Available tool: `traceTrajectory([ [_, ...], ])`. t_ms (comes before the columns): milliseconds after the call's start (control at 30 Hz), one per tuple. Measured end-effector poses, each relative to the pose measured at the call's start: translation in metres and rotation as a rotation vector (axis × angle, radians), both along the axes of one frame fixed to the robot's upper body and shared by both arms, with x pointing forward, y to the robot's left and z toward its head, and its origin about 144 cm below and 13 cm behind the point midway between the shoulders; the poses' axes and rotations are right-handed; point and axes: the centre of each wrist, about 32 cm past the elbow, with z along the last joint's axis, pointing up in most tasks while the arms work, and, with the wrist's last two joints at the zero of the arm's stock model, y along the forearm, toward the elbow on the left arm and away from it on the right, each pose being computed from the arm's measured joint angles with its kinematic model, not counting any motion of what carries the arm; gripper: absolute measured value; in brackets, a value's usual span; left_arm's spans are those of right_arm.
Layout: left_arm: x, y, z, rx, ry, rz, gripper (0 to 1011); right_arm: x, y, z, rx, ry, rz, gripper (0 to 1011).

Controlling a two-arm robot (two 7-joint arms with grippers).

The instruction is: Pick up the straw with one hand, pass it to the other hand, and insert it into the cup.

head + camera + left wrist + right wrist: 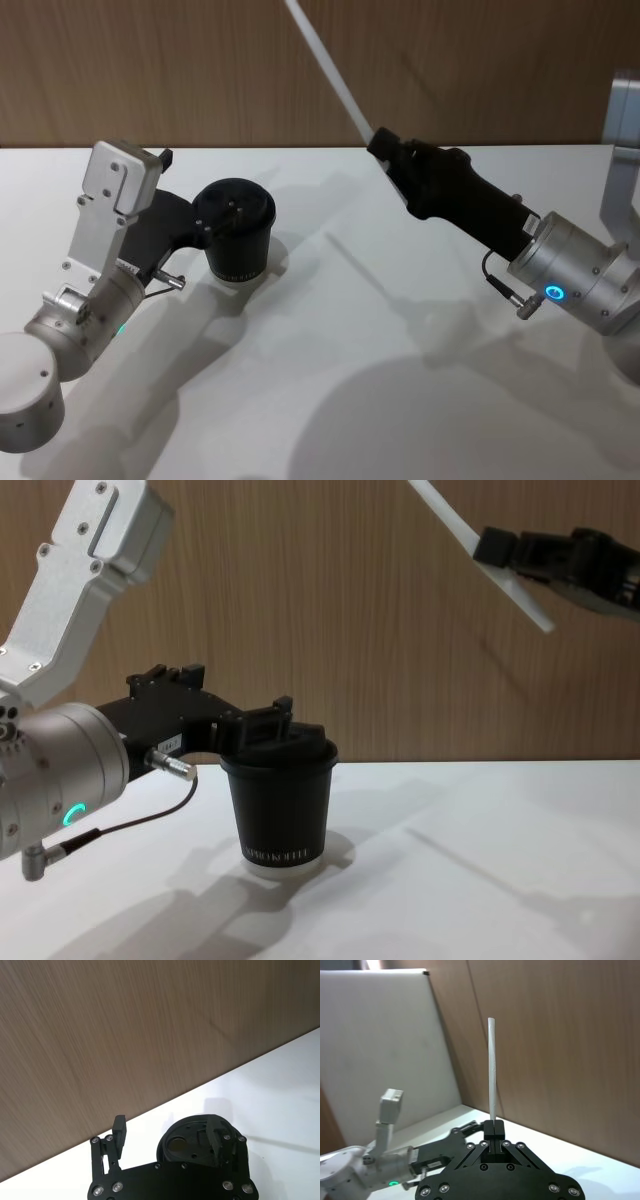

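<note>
The black cup (238, 235) (280, 810) with its black lid stands on the white table at the left. My left gripper (215, 215) (169, 1134) (270, 725) is open at lid height. One finger (217, 1140) lies over the lid (190, 1140), the other finger (120, 1127) stands clear beside it. My right gripper (383, 143) (494, 1127) (495, 545) hangs high at the right, shut on the lower part of the white straw (330, 60) (492, 1070) (448, 512). The straw slants up and toward the left, well above the cup and to its right.
The white table (400, 330) is bare between the cup and the right arm. A wooden wall (200, 70) runs along the table's far edge. A pale panel (625, 100) stands at the far left.
</note>
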Motion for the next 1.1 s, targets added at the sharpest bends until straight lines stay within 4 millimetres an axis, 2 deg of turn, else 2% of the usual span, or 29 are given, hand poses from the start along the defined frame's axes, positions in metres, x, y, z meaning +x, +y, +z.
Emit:
traceTrajectory([
  [333, 0.000, 0.000, 0.000, 0.000, 0.000, 0.000, 1003, 0.015, 0.004, 0.001, 0.017, -0.013, 0.149, 1],
  [567, 0.000, 0.000, 0.000, 0.000, 0.000, 0.000, 1003, 0.033, 0.011, 0.003, 0.002, -0.033, 0.256, 1],
  [1100, 0.000, 0.000, 0.000, 0.000, 0.000, 0.000, 1003, 0.057, 0.017, 0.001, -0.016, -0.046, 0.290, 1],
])
